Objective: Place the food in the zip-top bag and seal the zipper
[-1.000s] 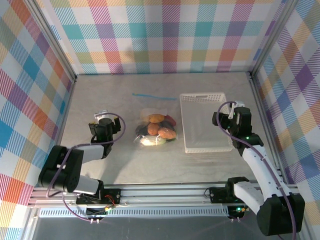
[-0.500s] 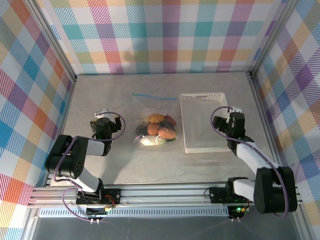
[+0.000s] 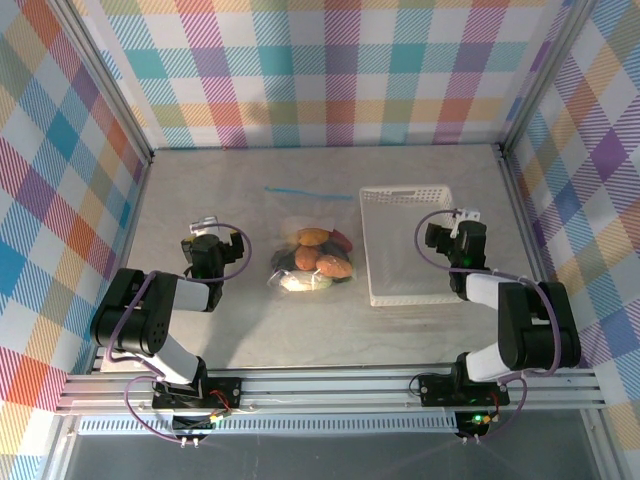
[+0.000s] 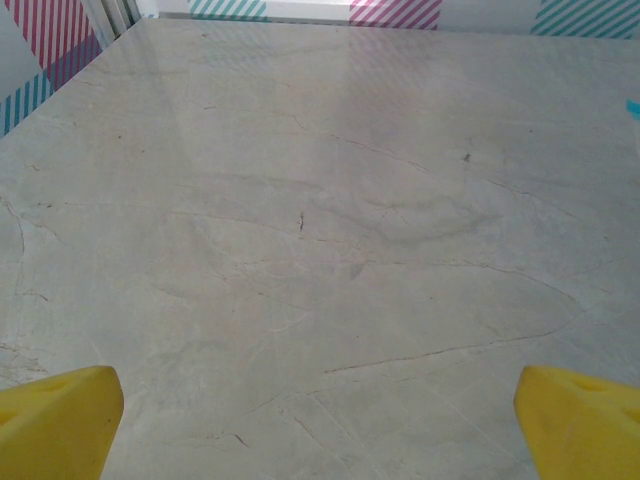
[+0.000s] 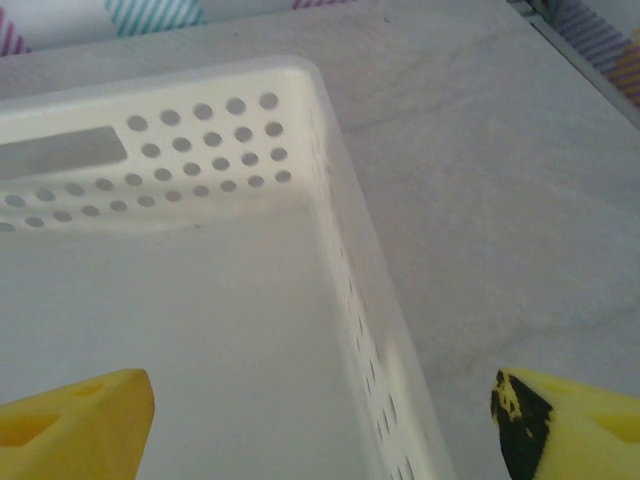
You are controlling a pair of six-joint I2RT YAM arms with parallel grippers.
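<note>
We log zipper (image 3: 308, 191) lying left-right toward worktop's (image 3: 240, 330) far edge; left gripper (image 3: 205, 228) nearer than right gripper (image 3: 458, 222); both wide.

A white rectangular plastic basket with perforated walls (image 3: 410, 245) stands upright on the right half of a grey marble-patterned table top (image 3: 240, 330), long sides running near to far. Multicoloured plaid wall panels (image 3: 330, 70) enclose three sides. A ribbed aluminium rail (image 3: 330, 385) borders the near edge.

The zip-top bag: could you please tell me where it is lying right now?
In the top view, the zip-top bag lies in the middle of the table, just left of the white basket, with the food bunched inside it.
</note>
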